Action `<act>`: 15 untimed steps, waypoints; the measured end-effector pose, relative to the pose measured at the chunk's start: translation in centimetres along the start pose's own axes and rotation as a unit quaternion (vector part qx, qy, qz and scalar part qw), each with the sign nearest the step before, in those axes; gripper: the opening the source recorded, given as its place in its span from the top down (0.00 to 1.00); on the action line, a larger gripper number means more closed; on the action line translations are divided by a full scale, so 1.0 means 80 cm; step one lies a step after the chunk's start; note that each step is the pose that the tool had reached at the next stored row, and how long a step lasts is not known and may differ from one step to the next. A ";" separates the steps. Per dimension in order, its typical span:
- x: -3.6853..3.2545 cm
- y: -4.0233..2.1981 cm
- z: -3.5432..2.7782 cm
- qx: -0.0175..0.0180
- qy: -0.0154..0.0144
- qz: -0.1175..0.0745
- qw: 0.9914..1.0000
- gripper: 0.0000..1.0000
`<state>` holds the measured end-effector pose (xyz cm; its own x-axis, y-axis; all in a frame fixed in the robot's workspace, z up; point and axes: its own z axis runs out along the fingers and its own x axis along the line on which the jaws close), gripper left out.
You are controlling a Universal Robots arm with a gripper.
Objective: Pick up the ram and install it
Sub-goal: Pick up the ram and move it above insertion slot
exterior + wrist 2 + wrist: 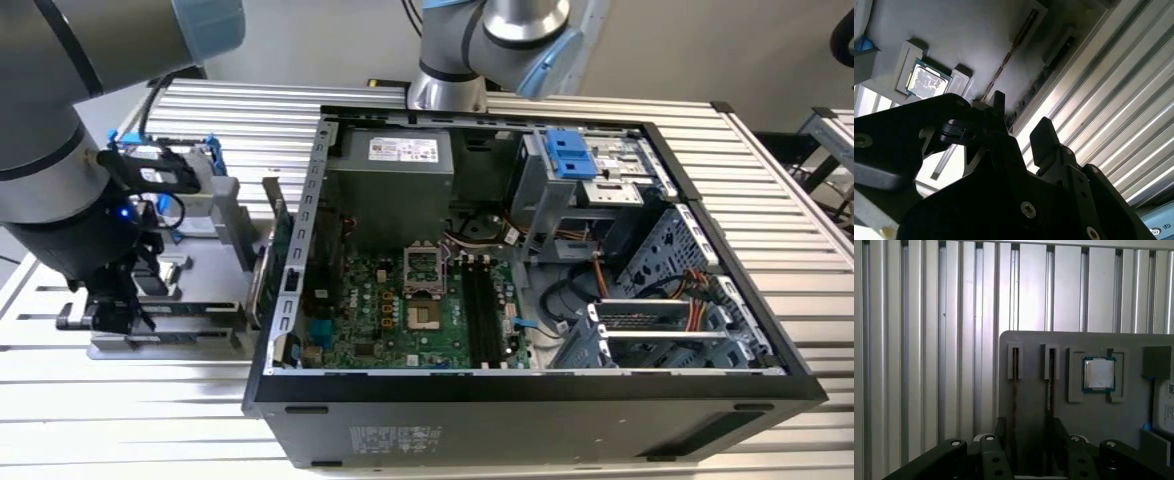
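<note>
Two rams stand edge-on in narrow slots of a grey fixture plate (1089,425). One ram (1015,371) (1009,60) shows as a thin brownish edge. The other ram (1050,371) (1041,77) lies beside it, with dark chips showing in the second wrist view. My gripper (1029,432) (1021,122) hangs just above these slots, open, its black fingers (1001,427) apart over the rams and touching neither. In the exterior view the gripper (114,310) is low over the fixture, on the exterior view's left of the open computer case (534,385). The black motherboard slots (481,310) lie inside the case.
A square silver processor chip (1099,374) (929,82) sits in a pocket of the fixture beside the rams. A hard drive in a blue frame (171,172) stands at the fixture's far end. A second robot arm base (461,60) stands behind the case. Ribbed metal tabletop (801,200) surrounds everything.
</note>
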<state>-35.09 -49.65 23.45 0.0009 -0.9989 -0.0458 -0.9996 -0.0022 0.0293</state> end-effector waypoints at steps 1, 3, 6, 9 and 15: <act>0.0008 -0.0001 0.0019 0.000 0.000 0.001 1.000 0.00; 0.0025 -0.0002 0.0055 -0.001 0.000 0.002 1.000 0.00; 0.0052 -0.0004 0.0113 -0.001 0.000 0.005 1.000 0.00; 0.0063 -0.0005 0.0179 -0.001 0.000 0.010 1.000 0.00; 0.0085 -0.0009 0.0304 -0.001 -0.001 0.018 1.000 0.00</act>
<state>-35.09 -50.21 20.99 -0.0357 -0.9983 -0.0458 -0.9989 0.0342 0.0334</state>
